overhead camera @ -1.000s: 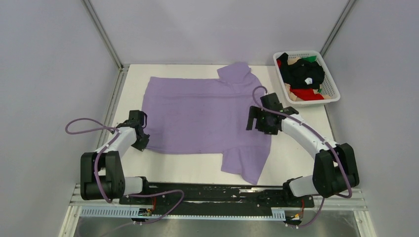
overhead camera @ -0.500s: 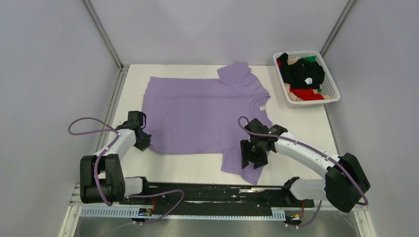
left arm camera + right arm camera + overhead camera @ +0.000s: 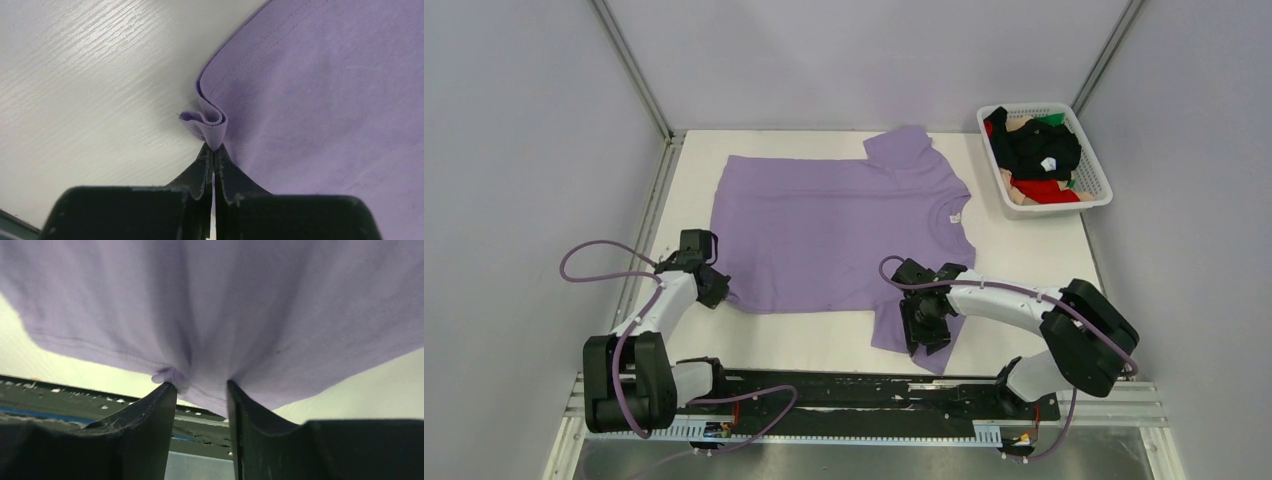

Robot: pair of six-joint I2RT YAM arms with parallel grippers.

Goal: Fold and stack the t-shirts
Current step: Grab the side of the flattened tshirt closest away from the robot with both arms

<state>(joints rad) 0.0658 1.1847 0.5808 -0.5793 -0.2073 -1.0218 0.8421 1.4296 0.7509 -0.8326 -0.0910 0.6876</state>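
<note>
A large lavender t-shirt (image 3: 834, 230) lies spread flat on the white table (image 3: 1024, 260), neck to the right. My left gripper (image 3: 714, 288) is at its near left hem corner. In the left wrist view it (image 3: 213, 147) is shut on a small fold of that hem (image 3: 210, 122). My right gripper (image 3: 924, 335) sits on the near sleeve (image 3: 886, 335). In the right wrist view its jaws (image 3: 201, 385) stand partly apart, with the lavender sleeve cloth (image 3: 210, 315) bunched between the tips and touching both. More t-shirts, black (image 3: 1034, 148) and red (image 3: 1044, 190), lie in the basket.
A white lattice basket (image 3: 1100, 172) stands at the table's back right corner. The black mounting rail (image 3: 854, 385) runs along the near edge, just below the sleeve. Grey walls and metal posts (image 3: 629, 65) enclose the table.
My right arm swung from the shirt's collar area down to the near sleeve and its jaws narrowed around the cloth. The left gripper stayed shut on the hem corner, barely shifting.
</note>
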